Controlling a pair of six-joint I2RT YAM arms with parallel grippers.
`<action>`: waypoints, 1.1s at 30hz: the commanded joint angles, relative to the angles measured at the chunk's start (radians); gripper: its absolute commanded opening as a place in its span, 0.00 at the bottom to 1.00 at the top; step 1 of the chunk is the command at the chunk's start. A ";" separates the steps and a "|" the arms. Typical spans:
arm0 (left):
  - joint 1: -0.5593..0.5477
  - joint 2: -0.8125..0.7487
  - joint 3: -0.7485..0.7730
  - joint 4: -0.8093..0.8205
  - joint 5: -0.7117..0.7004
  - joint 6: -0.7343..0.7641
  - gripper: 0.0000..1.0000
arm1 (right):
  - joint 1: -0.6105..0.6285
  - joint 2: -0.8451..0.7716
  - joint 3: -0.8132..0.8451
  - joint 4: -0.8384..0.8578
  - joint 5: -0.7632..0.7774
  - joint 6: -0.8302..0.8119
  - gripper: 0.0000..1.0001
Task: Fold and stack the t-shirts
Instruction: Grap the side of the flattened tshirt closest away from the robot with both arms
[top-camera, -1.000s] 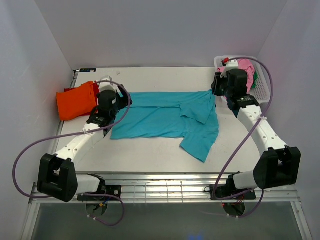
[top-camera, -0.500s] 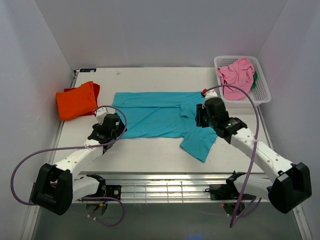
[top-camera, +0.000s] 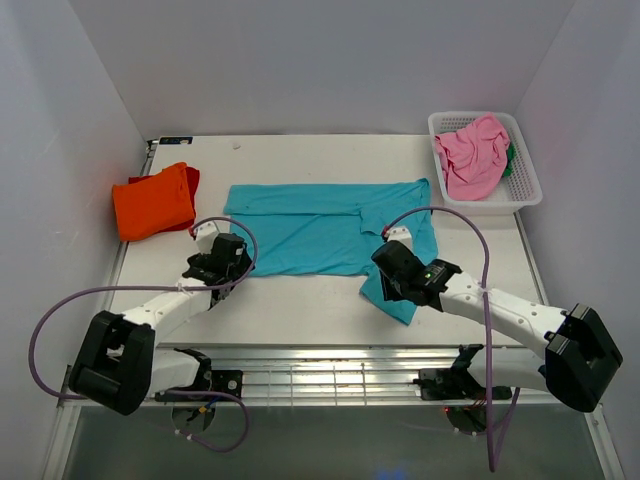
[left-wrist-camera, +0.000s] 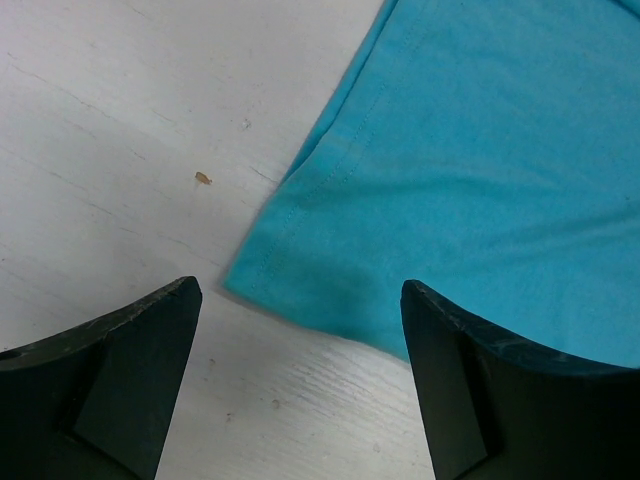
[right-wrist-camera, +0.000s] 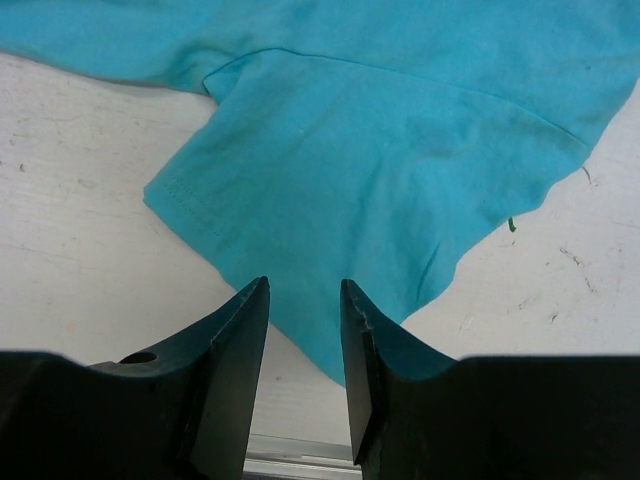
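Teal tee lies spread flat on the table, its right end rumpled, w/ a sleeve flopped toward the near edge. L gripper hangs low over the teal's near-left corner, jaws wide, nothing in them. R gripper is over the teal's near-right sleeve, jaws just a narrow gap apart, no cloth pinched. Orange tee sits folded off the teal's left end. Pink tee is bunched in the white basket beyond the teal's far-right corner.
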 joint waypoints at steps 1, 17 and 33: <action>-0.003 0.034 0.033 0.051 0.002 0.018 0.92 | 0.019 -0.003 -0.006 -0.053 0.082 0.072 0.41; 0.009 0.145 0.078 0.015 -0.022 0.006 0.92 | 0.047 0.051 -0.053 -0.165 0.228 0.247 0.50; 0.027 0.117 0.075 -0.002 -0.005 0.015 0.92 | 0.045 0.100 -0.075 -0.152 0.251 0.316 0.56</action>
